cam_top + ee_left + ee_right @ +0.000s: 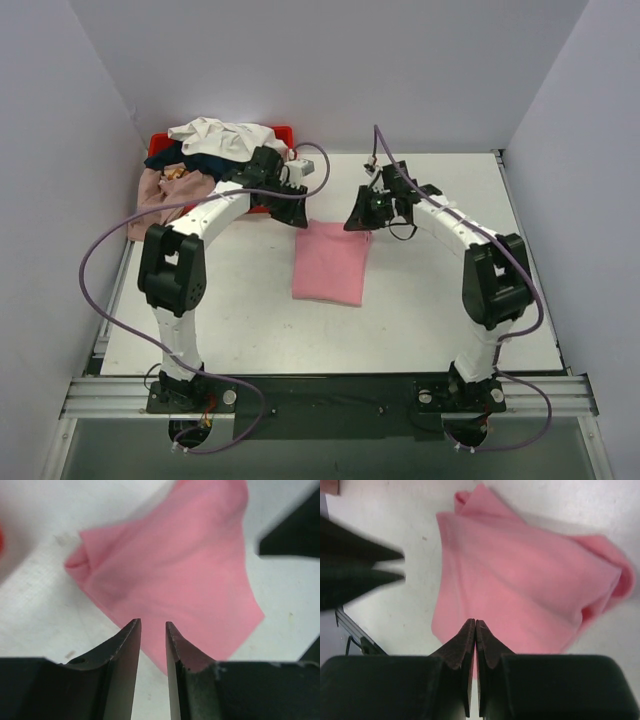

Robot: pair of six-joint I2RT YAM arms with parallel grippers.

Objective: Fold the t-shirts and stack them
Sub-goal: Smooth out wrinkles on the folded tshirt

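The pink t-shirt [330, 262] lies folded flat on the table [440, 300] (between the two arms). The left gripper [152, 624] hovers at its far left corner, fingers slightly apart, gripping nothing. The right gripper [472, 621] hovers at the far right corner, fingers pressed together.

The top view looks steeply down from high on the near side, taking in the whole table [250, 320]. Each wrist view looks close along its own tool, the left tool [153, 624] and the right tool [475, 621], onto the table. All three views share the pink shirt [331, 262]. Each wrist view also catches the other tool, blurred, at its edge.
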